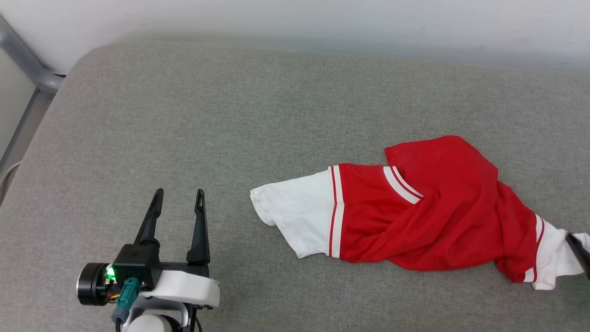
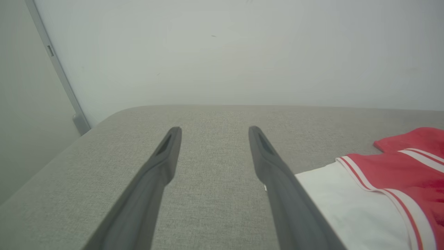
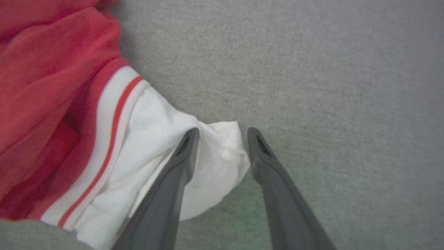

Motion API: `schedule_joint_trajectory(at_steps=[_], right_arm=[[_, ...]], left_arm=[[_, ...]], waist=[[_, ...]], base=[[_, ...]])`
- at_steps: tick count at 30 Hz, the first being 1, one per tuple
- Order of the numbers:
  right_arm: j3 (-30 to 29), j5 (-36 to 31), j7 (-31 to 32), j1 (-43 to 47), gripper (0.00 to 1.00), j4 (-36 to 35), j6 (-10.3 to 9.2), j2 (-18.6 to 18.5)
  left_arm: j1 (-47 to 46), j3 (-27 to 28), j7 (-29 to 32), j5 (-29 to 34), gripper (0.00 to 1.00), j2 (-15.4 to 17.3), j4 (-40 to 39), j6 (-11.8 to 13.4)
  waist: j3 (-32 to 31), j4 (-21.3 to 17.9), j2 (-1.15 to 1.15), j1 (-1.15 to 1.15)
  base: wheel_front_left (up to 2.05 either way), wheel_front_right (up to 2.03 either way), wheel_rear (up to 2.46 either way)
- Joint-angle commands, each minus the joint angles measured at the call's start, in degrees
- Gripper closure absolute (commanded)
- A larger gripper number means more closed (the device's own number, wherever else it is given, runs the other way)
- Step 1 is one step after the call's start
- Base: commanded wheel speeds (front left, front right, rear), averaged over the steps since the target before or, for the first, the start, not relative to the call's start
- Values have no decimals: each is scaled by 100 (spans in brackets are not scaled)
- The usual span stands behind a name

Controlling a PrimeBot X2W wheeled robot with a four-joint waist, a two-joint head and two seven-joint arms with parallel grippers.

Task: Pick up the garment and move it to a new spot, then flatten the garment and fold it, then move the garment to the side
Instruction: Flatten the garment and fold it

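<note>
Grey woven padding [image 1: 184, 115] forms the work surface, with a rounded far-left corner. It is backed by a pale wall [image 1: 322, 18], and a grey metal rail [image 1: 27, 64] runs beside that corner.

**Garment.** The red garment [image 1: 438, 203] lies crumpled on the right half of the padding, well apart from the far edge. Its body is bunched into loose folds. One white sleeve [image 1: 295, 216] spreads flat toward the middle of the surface and joins the red cloth at a red-and-white striped band [image 1: 335, 212]. The other white sleeve [image 3: 215, 156] trails toward the right edge of the head view, where a dark finger [image 1: 580, 251] meets it. No lettering or number can be made out on the exposed cloth.

**Left arm.** The left gripper [image 1: 179, 193] sits at the lower left of the head view with its two fingers spread wide and nothing between them. It is clear of the garment. In the left wrist view, the left gripper [image 2: 213, 130] points across bare padding toward the wall, and the flat white sleeve [image 2: 347, 205] lies just beside its right-hand finger.

**Right arm.** The right gripper [image 3: 222, 130] is over the tip of the trailing sleeve with its jaws parted. The puckered white cloth lies in the gap without being pinched. One finger [image 3: 180, 163] overlaps the sleeve, and the other [image 3: 267, 163] stands at the cloth's edge over bare padding.
</note>
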Motion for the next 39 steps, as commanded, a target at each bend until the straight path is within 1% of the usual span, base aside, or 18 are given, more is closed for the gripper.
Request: schedule_joint_trajectory(at_steps=[1, 4, 7, 10, 12, 14, 16, 19, 21, 23, 26, 30, 34, 38, 39], right_arm=[[-120, -20, -168, -139, 0, -114, -8, 10], [-359, -151, -390, -236, 0, -361, -8, -162], [-666, -296, -497, -385, 0, -773, -7, -298], [-987, -471, -372, -539, 0, -1362, -8, -487], [-1156, -548, -179, -658, 0, -1800, -8, -525], [-1277, -562, 119, -807, 0, -2231, -7, -522], [-1274, -602, 582, -966, 0, -2591, -7, -552], [-1055, -561, 1457, -1321, 0, -3055, -7, -530], [-811, -438, 2160, -1511, 0, -3190, -7, -488], [-535, -346, 2914, -1752, 0, -3202, -8, -511], [-184, -188, 3898, -2093, 0, -3088, -8, -424], [175, -116, 4807, -2390, 0, -2789, -7, -268], [445, -206, 5208, -2569, 0, -2360, -7, -119], [757, -266, 5245, -2421, 0, -1755, -6, 97], [757, -266, 5245, -2421, 0, -1755, -6, 97]], left_arm=[[33, -2, -15, 38, 0, -5, -12, -8], [34, -37, -15, 76, 0, -6, -39, -39], [-6, -28, -15, 95, 0, -4, -53, -52], [-35, -34, -15, 102, 0, -5, -80, -57], [-44, -76, -15, 98, 0, -6, -112, -40], [-74, -119, -15, 82, 0, -5, -132, -22], [-111, -182, -15, 64, 0, -6, -155, -4], [-168, -280, -15, 42, 0, -6, -178, 11], [-218, -343, -15, 16, 0, -6, -182, 42], [-268, -416, -15, 9, 0, -6, -196, 47], [-350, -522, -15, -20, 0, -6, -211, 89], [-484, -671, -15, -101, 0, -6, -233, 133], [-600, -792, -15, -171, 0, -6, -256, 192], [-687, -900, -15, -245, 0, -7, -244, 238], [-687, -900, -15, -245, 0, -7, -244, 238]], waist=[[-23, -21, 0, 0], [-42, -31, 0, 0], [-36, -22, 0, 0], [4, -3, 0, 0], [54, 21, 0, 0], [121, 55, 0, 0], [189, 98, 0, 0], [301, 175, 0, 0], [367, 228, 0, 0], [439, 282, 0, 0], [564, 381, 0, 0], [770, 535, 0, 0], [984, 679, 0, 0], [1121, 789, 0, 0], [1121, 789, 0, 0]], base=[[0, 0, 0], [0, 0, 0], [0, 0, 0], [0, 0, 0], [0, 0, 0], [0, 0, 0], [0, 0, 0], [0, 0, 0], [0, 0, 0], [0, 0, 0], [0, 0, 0], [0, 0, 0], [0, 0, 0], [0, 0, 0], [0, 0, 0]])
